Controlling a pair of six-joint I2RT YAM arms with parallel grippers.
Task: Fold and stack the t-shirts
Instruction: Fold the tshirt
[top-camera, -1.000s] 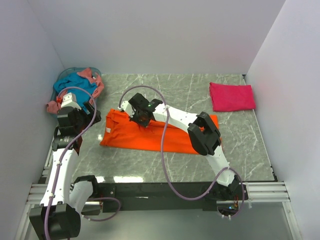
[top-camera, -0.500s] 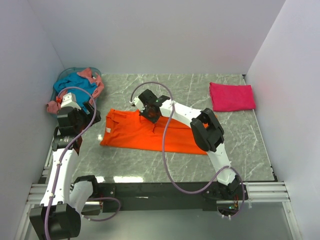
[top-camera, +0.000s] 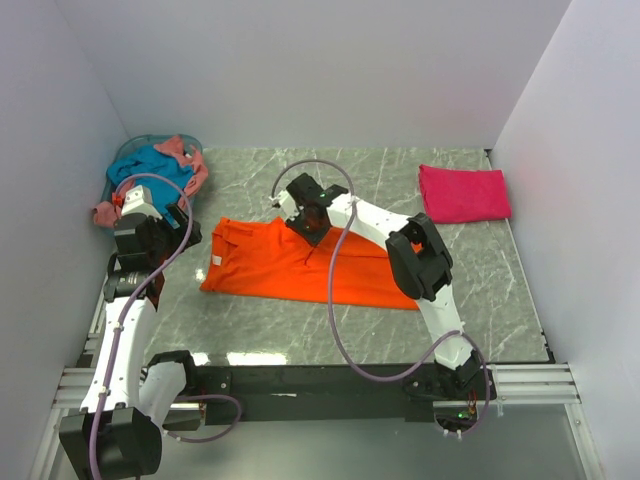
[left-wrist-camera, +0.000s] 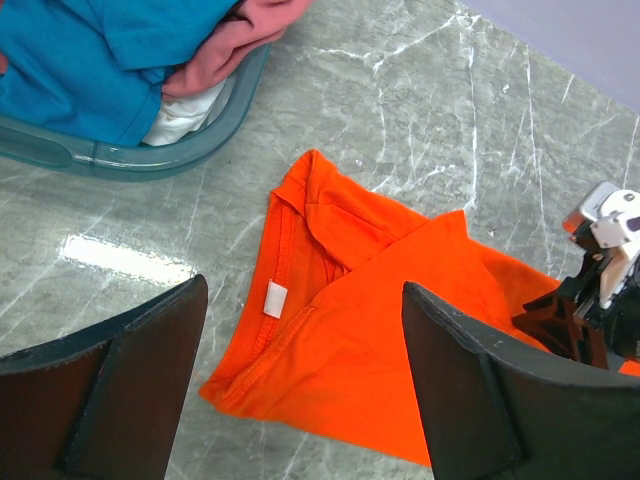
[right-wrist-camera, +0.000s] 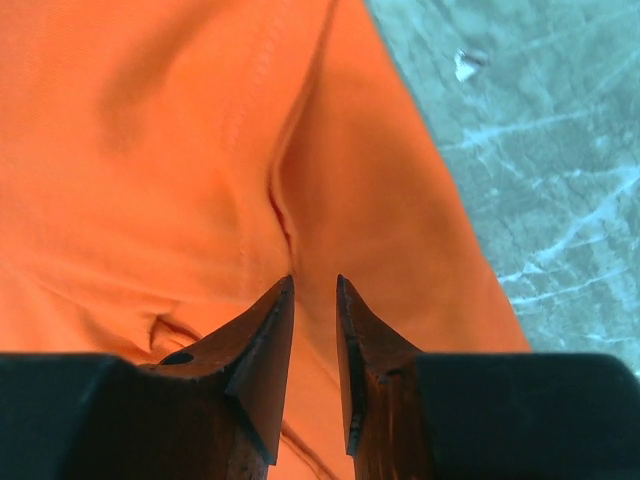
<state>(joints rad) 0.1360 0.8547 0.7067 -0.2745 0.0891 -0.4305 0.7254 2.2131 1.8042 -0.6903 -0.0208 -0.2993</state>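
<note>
Where the table's far left corner meets the wall, a pale blue round plastic basket (top-camera: 128, 152) holds a crumpled teal-blue cloth t-shirt (top-camera: 152, 166) and a salmon-pink cloth t-shirt (top-camera: 188, 158). Part of the pink one spills over the rim. On the near side of the basket, my left gripper (left-wrist-camera: 302, 290) hangs above the table with its fingers spread wide and nothing between them.

A bright orange cloth t-shirt (top-camera: 280, 268) lies mid-table on the grey marbled tabletop (top-camera: 500, 290), mostly flat, with its long side running across. Its white neck label (left-wrist-camera: 276, 298) shows at the left end. My right gripper (right-wrist-camera: 313, 285) is down at the shirt's far edge. Its fingers are pressed almost together, pinching a raised ridge of orange cloth, and a crease runs away from the tips across the fabric.

Far right, near the back corner, a magenta-pink cloth t-shirt (top-camera: 463, 193) sits folded into a neat rectangle, well apart from the orange one.
</note>
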